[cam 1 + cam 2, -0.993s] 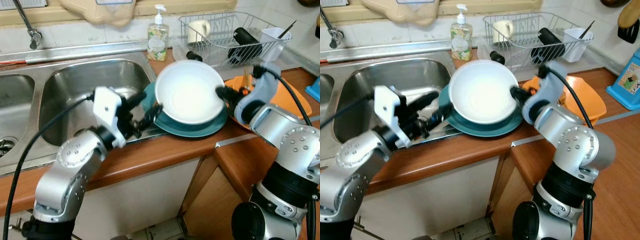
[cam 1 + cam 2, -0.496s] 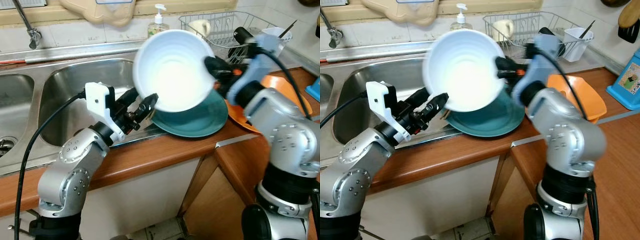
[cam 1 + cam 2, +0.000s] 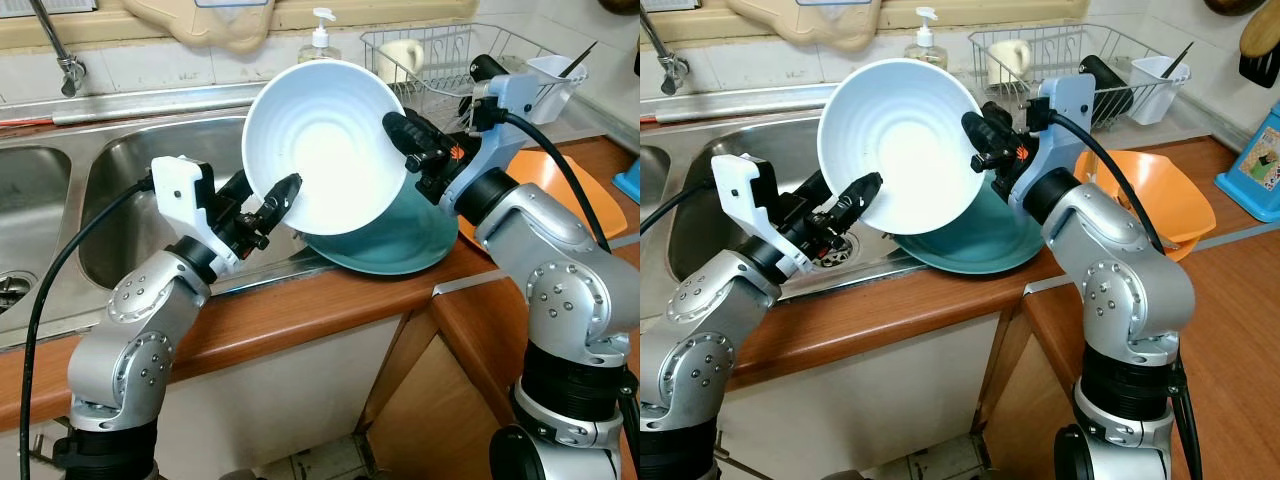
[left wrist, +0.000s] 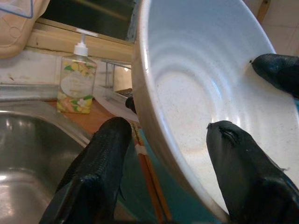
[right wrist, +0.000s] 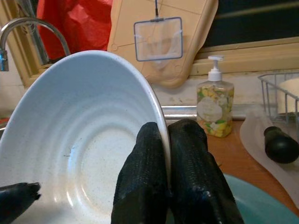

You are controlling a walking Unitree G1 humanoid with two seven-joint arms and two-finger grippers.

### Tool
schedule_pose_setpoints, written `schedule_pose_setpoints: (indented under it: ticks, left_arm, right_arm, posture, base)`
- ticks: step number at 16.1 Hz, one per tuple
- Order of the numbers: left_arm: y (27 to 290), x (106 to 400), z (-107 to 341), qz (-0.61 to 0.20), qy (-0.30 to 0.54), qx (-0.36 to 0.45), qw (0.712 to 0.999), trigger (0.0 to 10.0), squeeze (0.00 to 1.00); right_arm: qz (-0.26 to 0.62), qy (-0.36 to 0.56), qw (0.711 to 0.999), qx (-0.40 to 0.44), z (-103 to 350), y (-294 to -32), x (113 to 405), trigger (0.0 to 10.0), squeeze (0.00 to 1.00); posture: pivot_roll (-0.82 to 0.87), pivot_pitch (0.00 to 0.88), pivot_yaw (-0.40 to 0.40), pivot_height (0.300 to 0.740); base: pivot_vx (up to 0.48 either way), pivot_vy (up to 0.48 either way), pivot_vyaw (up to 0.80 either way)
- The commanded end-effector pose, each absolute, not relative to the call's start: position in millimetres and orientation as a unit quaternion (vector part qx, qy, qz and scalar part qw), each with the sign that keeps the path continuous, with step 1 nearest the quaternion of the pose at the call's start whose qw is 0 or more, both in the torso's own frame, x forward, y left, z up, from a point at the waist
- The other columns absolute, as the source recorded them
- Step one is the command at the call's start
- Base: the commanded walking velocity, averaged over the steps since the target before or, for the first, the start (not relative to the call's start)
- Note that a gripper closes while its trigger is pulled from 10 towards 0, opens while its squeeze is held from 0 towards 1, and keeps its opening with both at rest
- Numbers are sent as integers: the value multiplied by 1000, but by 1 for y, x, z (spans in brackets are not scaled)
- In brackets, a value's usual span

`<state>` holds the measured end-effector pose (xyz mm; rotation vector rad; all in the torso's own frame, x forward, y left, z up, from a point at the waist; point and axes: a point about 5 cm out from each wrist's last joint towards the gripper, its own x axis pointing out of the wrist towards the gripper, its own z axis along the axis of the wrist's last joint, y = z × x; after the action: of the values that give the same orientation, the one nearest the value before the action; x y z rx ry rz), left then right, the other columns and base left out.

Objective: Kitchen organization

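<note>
A white bowl (image 3: 325, 145) hangs tilted above a teal plate (image 3: 400, 245) on the wooden counter, its hollow facing me. My right gripper (image 3: 405, 135) is shut on the bowl's right rim, one finger (image 5: 145, 177) inside the bowl and the other outside it. My left gripper (image 3: 268, 195) is open at the bowl's lower left edge. In the left wrist view the bowl rim (image 4: 154, 126) runs between its two fingers (image 4: 100, 158) with a wide gap on both sides.
A steel sink (image 3: 150, 170) lies to the left, under my left arm. Behind the bowl stand a soap bottle (image 3: 923, 45) and a wire dish rack (image 3: 450, 60) with a mug and utensils. An orange bowl (image 3: 1150, 195) sits right of the plate.
My right gripper lifted the white bowl off the teal plate, carried it left and tilted it. My left gripper rose and now straddles the bowl's lower rim.
</note>
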<state>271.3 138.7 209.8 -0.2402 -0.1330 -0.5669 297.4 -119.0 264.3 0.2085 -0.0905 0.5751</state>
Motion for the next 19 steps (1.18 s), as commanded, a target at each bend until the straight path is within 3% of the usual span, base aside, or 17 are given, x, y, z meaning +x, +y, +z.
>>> schedule_pose_setpoints:
  ticks: [1, 2, 3, 4, 5, 19]
  left_arm:
    - [142, 270, 209, -272, -61, -121, 953, 10000, 0]
    - [143, 270, 207, -270, -61, -124, 953, 10000, 0]
    - [144, 271, 207, -266, -62, -124, 954, 5412, 0]
    - [146, 273, 206, -253, -63, -120, 958, 1451, 0]
    - [151, 279, 205, -212, -69, -117, 968, 0, 0]
    - [146, 282, 201, -191, -64, -111, 973, 0, 0]
  right_arm:
    - [281, -66, 952, 99, 271, -120, 297, 0, 0]
    - [291, -68, 949, 104, 271, -118, 296, 0, 0]
    - [296, -70, 947, 105, 271, -117, 295, 0, 0]
    - [297, -73, 946, 108, 272, -116, 294, 0, 0]
    - [294, -74, 947, 110, 271, -116, 295, 0, 0]
    - [283, -77, 949, 114, 271, -111, 297, 0, 0]
  posture:
    - [-99, 0, -22, 740]
    - [-99, 0, -23, 740]
    - [-99, 0, -23, 740]
    - [-98, 0, -23, 740]
    - [-98, 0, -23, 740]
    - [-95, 0, -20, 740]
  base:
    - [0, 0, 0]
    - [0, 0, 0]
    - [0, 0, 0]
    - [0, 0, 0]
    - [0, 0, 0]
    - [0, 0, 0]
